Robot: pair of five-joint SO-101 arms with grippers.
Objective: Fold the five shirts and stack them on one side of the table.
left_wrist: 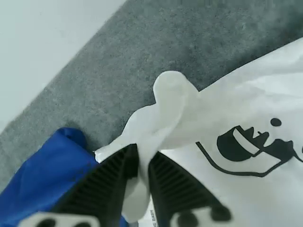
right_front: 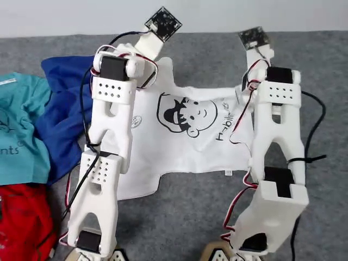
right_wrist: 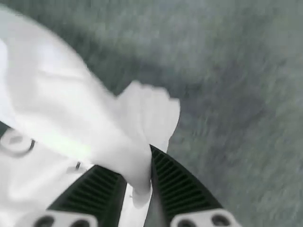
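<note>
- Right, from the high view: a white shirt (right_front: 190,147) with a cartoon print lies spread in the middle of the table (right_front: 206,217) with its far edge held up by both grippers, print side up.
- The left arm (right_front: 111,136) stretches over the shirt's left side towards its far left corner, and the right arm (right_front: 280,130) runs along its right side towards the far right corner.
- Along the table's left edge there is a crumpled blue shirt (right_front: 65,109) touching the white one, a teal shirt (right_front: 19,130) partly over the blue, and a red shirt (right_front: 22,223) at the near left corner.
- Over to the left wrist view: the left gripper (left_wrist: 142,158) is clamped on a bunched fold of the white shirt, with cloth squeezed between the two black fingers. The blue shirt sits just beside it, and grey table runs beyond.
- And the right wrist view: the right gripper (right_wrist: 138,175) is pinched tight on another gathered edge of the white shirt, a tuft of cloth poking up past the fingertips, with grey table behind.
</note>
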